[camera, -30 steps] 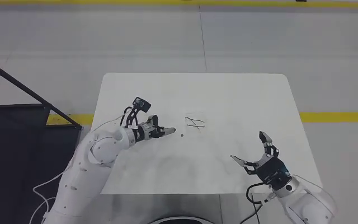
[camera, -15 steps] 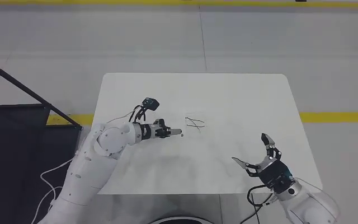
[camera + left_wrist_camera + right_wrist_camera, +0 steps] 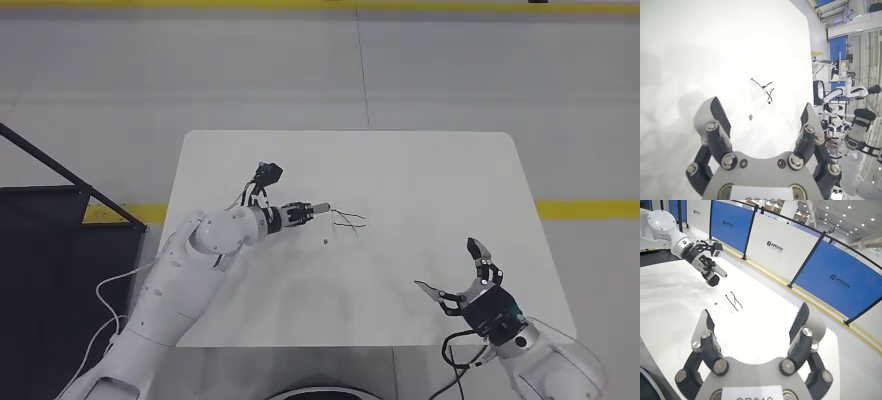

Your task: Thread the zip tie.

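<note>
Over the white table (image 3: 450, 170), the left arm (image 3: 215, 235) had swung from the near-left side toward the middle within the last second, and its wrist had rolled on the way. The left end effector (image 3: 322, 208) ended just left of the zip ties (image 3: 348, 218), held well above the surface, its fingers apart with nothing between them. That read as the approach to a pick-up: no grasp had been made, and threading had not begun. The right end effector (image 3: 445, 265) had drawn back slightly toward the near-right corner and then kept still, fingers spread wide and empty, well apart from the ties.

The zip ties lay flat near the table's middle, thin black strands crossing one another. The crossing was the likely hindrance: closing on one strand could drag or lift another with it, and so thin a strand lying flat would leave little to pinch. A small brown speck (image 3: 326, 240) sat on the near side of the ties, just beside them and seemingly out of the end effector's line.
</note>
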Tool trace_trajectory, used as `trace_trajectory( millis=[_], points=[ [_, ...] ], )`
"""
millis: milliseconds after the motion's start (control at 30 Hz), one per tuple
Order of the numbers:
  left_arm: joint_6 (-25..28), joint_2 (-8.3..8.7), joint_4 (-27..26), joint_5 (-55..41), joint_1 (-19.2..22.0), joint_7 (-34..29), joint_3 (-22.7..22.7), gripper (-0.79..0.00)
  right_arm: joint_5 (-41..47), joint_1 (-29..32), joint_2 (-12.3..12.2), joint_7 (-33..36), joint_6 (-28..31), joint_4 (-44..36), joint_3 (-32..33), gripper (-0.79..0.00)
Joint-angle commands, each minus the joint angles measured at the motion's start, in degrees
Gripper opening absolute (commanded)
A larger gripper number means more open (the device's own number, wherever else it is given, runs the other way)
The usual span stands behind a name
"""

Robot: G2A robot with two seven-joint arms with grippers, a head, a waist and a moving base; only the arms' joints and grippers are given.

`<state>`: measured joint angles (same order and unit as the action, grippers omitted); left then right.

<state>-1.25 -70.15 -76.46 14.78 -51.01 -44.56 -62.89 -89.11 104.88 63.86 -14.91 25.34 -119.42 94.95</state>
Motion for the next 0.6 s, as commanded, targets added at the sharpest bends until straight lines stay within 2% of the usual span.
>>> trace_trajectory(
  millis=[0,100,200,433,567],
  points=[
    [0.13,-0.38,1.61,-0.77,1.08,0.31,1.05,-0.071,0.0,0.0,0.0,0.0,0.0,0.0,0.0,0.0],
    [0.82,-0.9,3.72,-1.7,2.35,0.4,2.47,-0.108,0.0,0.0,0.0,0.0,0.0,0.0,0.0,0.0],
    [1.06,-1.41,5.89,-1.9,3.65,0.91,3.88,-0.179,0.0,0.0,0.0,0.0,0.0,0.0,0.0,0.0],
    [1.69,-2.52,9.76,-3.62,6.06,2.32,5.91,-0.406,0.0,0.0,0.0,0.0,0.0,0.0,0.0,0.0],
    [2.21,-3.02,11.61,-4.0,7.16,2.81,6.77,-0.425,0.0,0.0,0.0,0.0,0.0,0.0,0.0,0.0]
  ],
)
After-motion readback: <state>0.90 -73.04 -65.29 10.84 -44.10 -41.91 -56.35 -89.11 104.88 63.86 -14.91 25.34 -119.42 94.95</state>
